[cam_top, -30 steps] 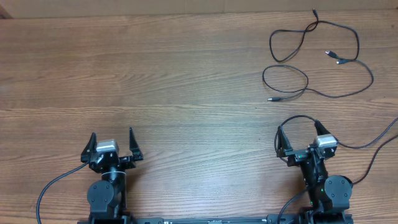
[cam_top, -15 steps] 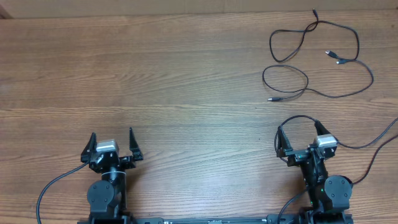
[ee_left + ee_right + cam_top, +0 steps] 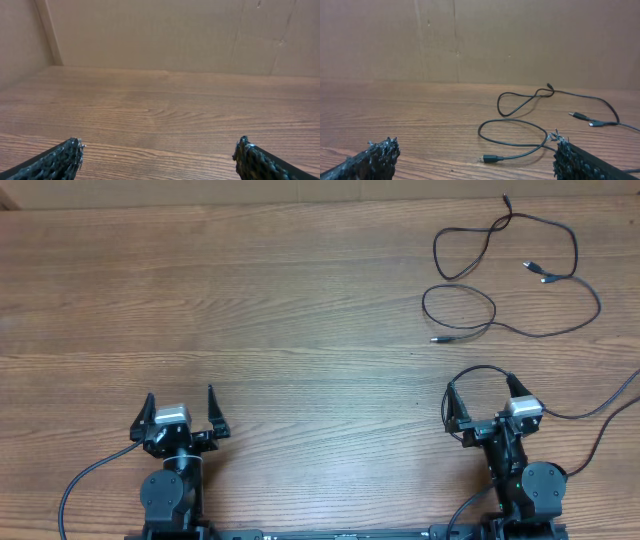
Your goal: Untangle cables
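Both arms sit at near edge of desk (image 3: pixel 300 300). left fingers (image 3: pixel 213 416) spread wide apart, holding nothing; wrist cam shows only wood grain ahead. right fingers (image 3: pixel 449 408) also wide apart, not gripping anything. cables (image 3: pixel 492 323) lie at far right of desk, ahead of right fingers, clear gap, no contact; well apart from left arm. Thin black cords in loose flat loops (image 3: pixel 512 120), crossing in a few spots, small plug ends showing. Brown wall (image 3: pixel 470 40) behind desk.
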Motion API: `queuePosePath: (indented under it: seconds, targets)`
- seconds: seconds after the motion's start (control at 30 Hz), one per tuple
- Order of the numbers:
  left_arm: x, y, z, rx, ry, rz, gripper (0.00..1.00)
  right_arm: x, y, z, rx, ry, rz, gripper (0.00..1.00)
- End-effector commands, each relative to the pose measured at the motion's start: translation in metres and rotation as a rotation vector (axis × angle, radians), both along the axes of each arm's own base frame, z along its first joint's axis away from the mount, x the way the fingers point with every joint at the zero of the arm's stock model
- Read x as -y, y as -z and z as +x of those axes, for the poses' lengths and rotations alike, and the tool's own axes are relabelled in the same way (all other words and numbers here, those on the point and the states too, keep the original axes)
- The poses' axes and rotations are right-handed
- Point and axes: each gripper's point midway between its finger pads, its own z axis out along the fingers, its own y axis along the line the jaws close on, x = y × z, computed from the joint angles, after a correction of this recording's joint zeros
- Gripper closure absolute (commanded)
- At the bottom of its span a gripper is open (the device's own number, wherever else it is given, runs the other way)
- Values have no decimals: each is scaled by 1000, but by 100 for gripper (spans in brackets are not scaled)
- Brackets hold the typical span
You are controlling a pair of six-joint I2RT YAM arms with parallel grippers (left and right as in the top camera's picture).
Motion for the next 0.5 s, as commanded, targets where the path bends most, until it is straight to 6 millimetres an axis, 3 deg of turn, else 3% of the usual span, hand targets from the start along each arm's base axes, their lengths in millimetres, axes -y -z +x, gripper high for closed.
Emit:
queuePosePath:
  seconds: [0.0, 0.47]
  targets:
    - [-1, -1, 0, 9, -4, -10, 1, 3, 2, 0, 2, 16, 5, 0]
    - [-1, -1, 0, 9, -4, -9, 1, 3, 2, 0, 2, 16, 6, 0]
